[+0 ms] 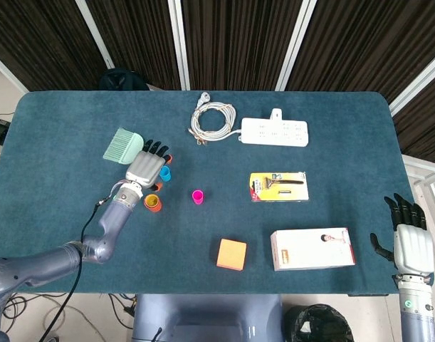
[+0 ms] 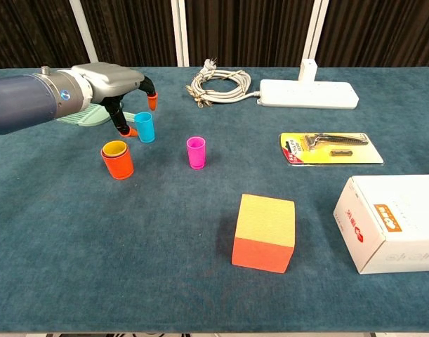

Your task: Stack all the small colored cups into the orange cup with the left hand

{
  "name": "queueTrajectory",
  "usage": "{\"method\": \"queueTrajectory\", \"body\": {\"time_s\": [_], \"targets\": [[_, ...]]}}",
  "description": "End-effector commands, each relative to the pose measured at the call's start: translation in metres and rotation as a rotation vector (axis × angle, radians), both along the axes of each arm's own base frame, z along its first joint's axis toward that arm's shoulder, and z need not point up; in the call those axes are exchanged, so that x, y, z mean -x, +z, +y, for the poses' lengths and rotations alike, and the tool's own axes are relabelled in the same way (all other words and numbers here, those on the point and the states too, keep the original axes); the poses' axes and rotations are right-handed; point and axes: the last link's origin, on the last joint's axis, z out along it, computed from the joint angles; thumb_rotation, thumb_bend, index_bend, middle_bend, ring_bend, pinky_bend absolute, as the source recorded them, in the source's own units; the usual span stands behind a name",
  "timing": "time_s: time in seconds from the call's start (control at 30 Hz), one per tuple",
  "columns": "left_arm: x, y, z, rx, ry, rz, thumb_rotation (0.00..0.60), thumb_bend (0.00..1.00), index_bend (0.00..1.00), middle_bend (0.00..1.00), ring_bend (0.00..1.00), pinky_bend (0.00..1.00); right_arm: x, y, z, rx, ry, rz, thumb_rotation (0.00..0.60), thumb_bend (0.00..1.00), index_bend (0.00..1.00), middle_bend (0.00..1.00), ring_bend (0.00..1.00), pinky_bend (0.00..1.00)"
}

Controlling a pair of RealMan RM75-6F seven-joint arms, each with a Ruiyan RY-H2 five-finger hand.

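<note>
While the left hand (image 2: 114,83) hangs with its fingers spread over the blue cup (image 2: 144,127), one orange-tipped finger is down at the cup's left side and another is just behind it on the far side; whether either touches the cup cannot be told, and nothing is gripped. Just near and left of the blue cup stands the orange cup (image 2: 117,160), upright, with a yellow cup (image 2: 115,148) already nested inside it. To the right of both, standing apart, is the pink cup (image 2: 196,152), also upright. A pale green brush (image 1: 122,146) lies on the far left, partly behind the hand in the chest view. Farther back on the blue table (image 2: 130,253) lie a coiled white cable (image 2: 219,83) and, to its right, a white power strip (image 2: 309,94). A packaged razor (image 2: 330,148) lies on the right, with a white box (image 2: 391,222) nearer, at the right edge. An orange and yellow block (image 2: 264,232) sits near the front, at the middle. At the table's near right corner in the head view, the right hand (image 1: 409,241) is held with fingers apart and holds nothing.
</note>
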Motion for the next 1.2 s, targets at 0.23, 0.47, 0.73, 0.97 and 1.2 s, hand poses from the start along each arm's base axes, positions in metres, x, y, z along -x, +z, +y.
{"method": "queueTrajectory", "body": {"time_s": [0.23,0.47,0.73,0.97,1.2], "targets": [[0.002,-0.007,0.002,-0.008,-0.005,0.019,0.600,0.24,0.41,0.15,0.00,0.00,0.001,0.000,-0.001,-0.001,-0.002,-0.002,0.600,0.40,0.13,0.07,0.09,0.05],[0.003,-0.008,0.004,-0.026,-0.008,0.027,0.600,0.24,0.41,0.15,0.00,0.00,0.001,-0.001,-0.001,-0.004,-0.001,-0.002,0.600,0.40,0.13,0.07,0.09,0.05],[0.000,-0.009,0.004,-0.030,-0.017,0.023,0.600,0.31,0.49,0.19,0.00,0.00,0.002,-0.002,-0.001,-0.006,-0.002,-0.005,0.600,0.40,0.13,0.07,0.09,0.05],[0.000,-0.008,0.004,-0.038,-0.020,0.026,0.600,0.36,0.52,0.22,0.00,0.00,0.002,-0.001,-0.001,-0.004,0.000,-0.013,0.600,0.40,0.13,0.07,0.09,0.05],[-0.018,0.012,0.000,-0.065,-0.060,-0.041,0.600,0.35,0.49,0.22,0.00,0.00,0.001,0.000,-0.001,0.001,0.004,-0.020,0.600,0.40,0.13,0.07,0.09,0.05]]}}
